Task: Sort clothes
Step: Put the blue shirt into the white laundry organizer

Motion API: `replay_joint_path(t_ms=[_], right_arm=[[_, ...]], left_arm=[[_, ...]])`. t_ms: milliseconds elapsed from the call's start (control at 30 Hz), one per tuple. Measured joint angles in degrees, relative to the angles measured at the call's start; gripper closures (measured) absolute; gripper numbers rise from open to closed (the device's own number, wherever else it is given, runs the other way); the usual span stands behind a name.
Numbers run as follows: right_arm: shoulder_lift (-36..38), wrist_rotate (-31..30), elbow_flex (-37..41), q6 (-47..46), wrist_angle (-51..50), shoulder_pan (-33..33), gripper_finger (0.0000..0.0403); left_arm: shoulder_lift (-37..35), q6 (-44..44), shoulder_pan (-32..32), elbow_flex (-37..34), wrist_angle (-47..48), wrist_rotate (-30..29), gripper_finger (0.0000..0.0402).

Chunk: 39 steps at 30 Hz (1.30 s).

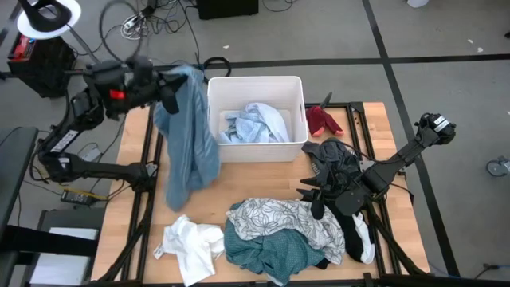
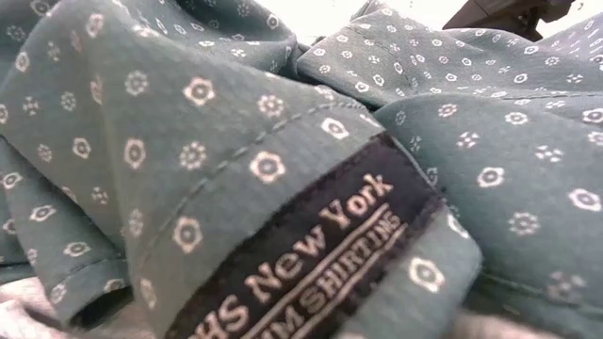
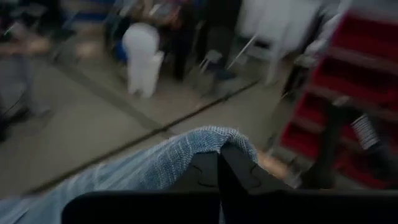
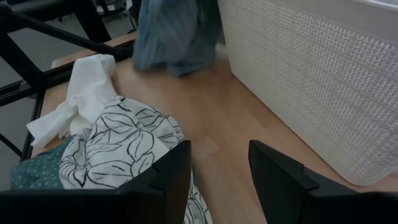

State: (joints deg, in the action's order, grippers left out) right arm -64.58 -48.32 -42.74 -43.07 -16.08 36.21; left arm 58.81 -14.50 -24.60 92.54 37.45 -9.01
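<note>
Left gripper [image 1: 170,82]: raised beside the bin [image 1: 256,85], clamped on a top fold of the denim garment [image 1: 187,139]; fingers [image 3: 239,171] pinched flat on cloth.
Denim garment: hangs full length, hem near the table [image 1: 131,151]. Limp, light, likely to sway and drag.
Right gripper [image 1: 317,191]: held well above the table by the pile's edge, jaws apart, holding nothing.
Pile: leaf-print piece [image 1: 287,219] over the teal shirt [image 1: 263,251]; white piece [image 1: 191,247] beside; black [image 1: 335,155] and red [image 1: 323,119] by the bin.
In bin: light blue garment [image 1: 255,123].
Grip advice: pinch a raised fold or bunch; flat cloth probably slips.
</note>
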Motion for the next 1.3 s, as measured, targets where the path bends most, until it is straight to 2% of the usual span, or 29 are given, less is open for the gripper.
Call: replay_joint_path(t_ms=[100,333,733,800,900,1000,1100,1200,1300], right_arm=[[0.00,-0.01,0.00,0.00,0.00,0.00,0.0243],[0.00,-0.01,0.00,0.00,-0.34,0.00,0.0243],[0.00,-0.01,0.00,0.00,-0.79,0.04,0.0243],[0.00,0.01,0.00,0.00,-0.83,0.04,0.0243],[0.00,0.01,0.00,0.00,-1.06,0.04,0.0243],[0.00,0.01,0.00,-0.06,-1.77,0.04,0.0243],[0.00,0.01,0.02,-0.07,-1.73,0.04,0.0243],[0.00,0.01,0.00,-0.02,-1.75,0.04,0.0243],[0.00,0.01,0.02,-0.04,-1.85,0.04,0.0243]], left_arm=[[4.03,1.15,0.02,5.93,-6.40,3.31,0.0401],[15.61,2.38,-0.02,20.01,-14.96,6.76,0.0401],[34.07,2.36,-0.64,40.96,-40.58,6.90,0.0401],[36.30,2.34,-0.64,42.54,-45.10,6.90,0.0401],[37.21,2.33,-0.96,41.04,-50.61,6.80,0.0401],[38.08,2.31,-1.60,41.04,-49.20,6.94,0.0401],[38.33,2.88,-2.10,41.02,-42.88,9.99,0.0401],[38.31,6.47,-2.06,41.02,-31.26,13.10,0.0401],[38.32,10.76,-2.01,40.99,-16.05,13.44,0.0401]])
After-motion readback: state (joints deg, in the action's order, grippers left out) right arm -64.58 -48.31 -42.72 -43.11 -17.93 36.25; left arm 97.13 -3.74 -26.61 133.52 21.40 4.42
